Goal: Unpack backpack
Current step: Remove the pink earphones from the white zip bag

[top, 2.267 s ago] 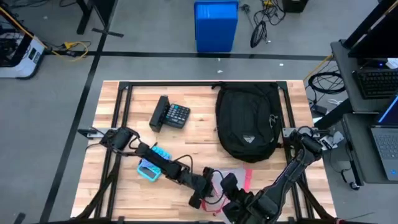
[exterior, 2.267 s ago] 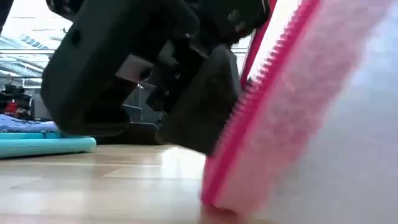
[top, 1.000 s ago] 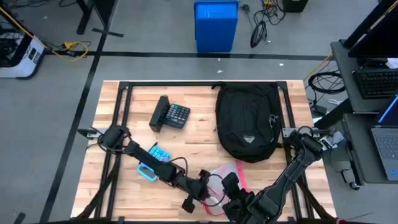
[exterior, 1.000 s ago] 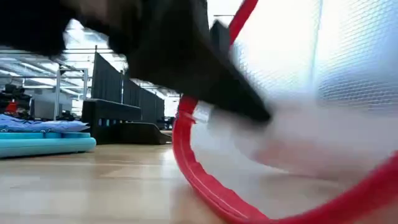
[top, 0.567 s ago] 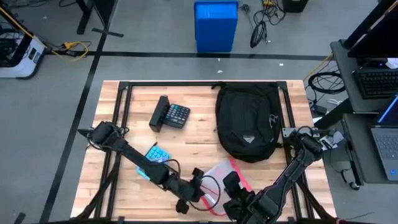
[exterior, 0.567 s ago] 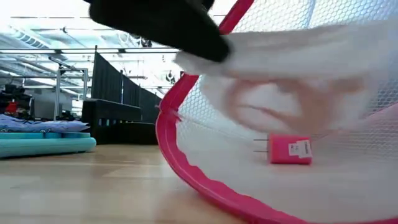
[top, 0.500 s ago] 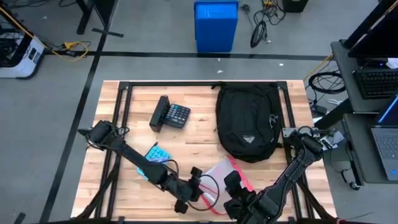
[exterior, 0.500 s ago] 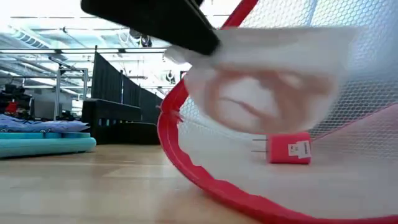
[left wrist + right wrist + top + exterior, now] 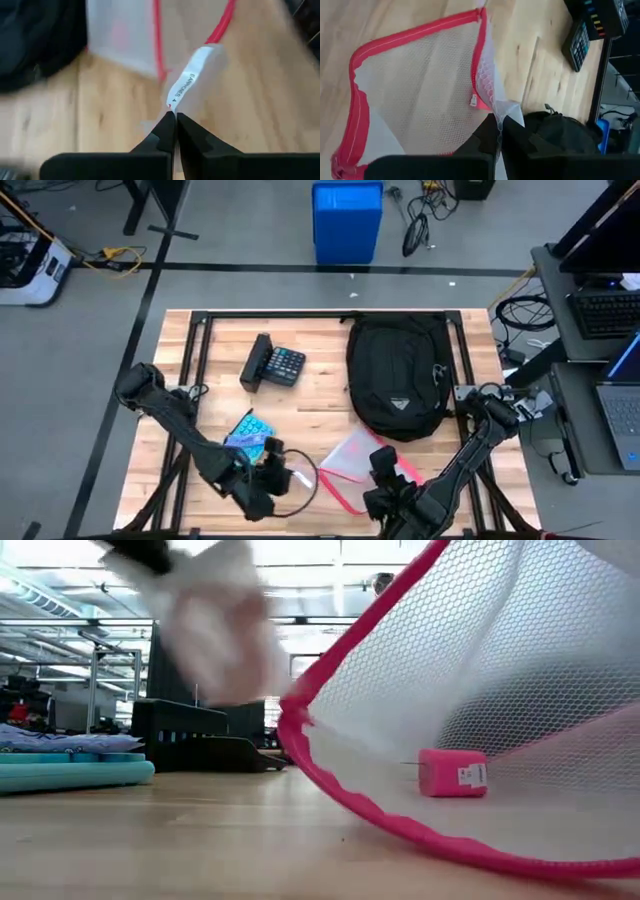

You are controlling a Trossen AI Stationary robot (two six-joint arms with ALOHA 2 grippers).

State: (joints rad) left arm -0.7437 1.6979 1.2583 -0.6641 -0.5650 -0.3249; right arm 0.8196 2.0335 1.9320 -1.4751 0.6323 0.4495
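Note:
The black backpack (image 9: 398, 375) lies flat at the table's far right. A pink-edged white mesh pouch (image 9: 350, 457) sits near the front edge. Its mouth is held up by my right gripper (image 9: 381, 464), which is shut on the mesh. A pink charger plug (image 9: 450, 772) lies inside the pouch. My left gripper (image 9: 277, 476) is left of the pouch and shut on a small clear plastic bag with a white label (image 9: 192, 80). The low view shows this bag (image 9: 215, 620) in the air, outside the pouch mouth. My left gripper pinches one end of the small clear bag (image 9: 172, 107) between its two fingertips. The rest of the bag sticks out beyond the fingers, clear of the table. My right gripper pinches the pouch's white mesh (image 9: 501, 111) next to the pink zipper edge, between its two fingers. That upper layer is lifted, so the mouth stands open. The pouch's lower side (image 9: 470, 830) rests on the table.
A black calculator (image 9: 275, 364) lies at the far left of the backpack. A teal flat item (image 9: 247, 430) lies under my left arm. Bare wood shows between the calculator and the pouch. A black metal frame runs along the table's edges.
My left gripper has gone toward the table's left edge with the small clear bag, drawing it out of the pouch mouth and clear of it. My right gripper has kept the mesh held up, and the pouch mouth stands wider open. The plug has stayed inside.

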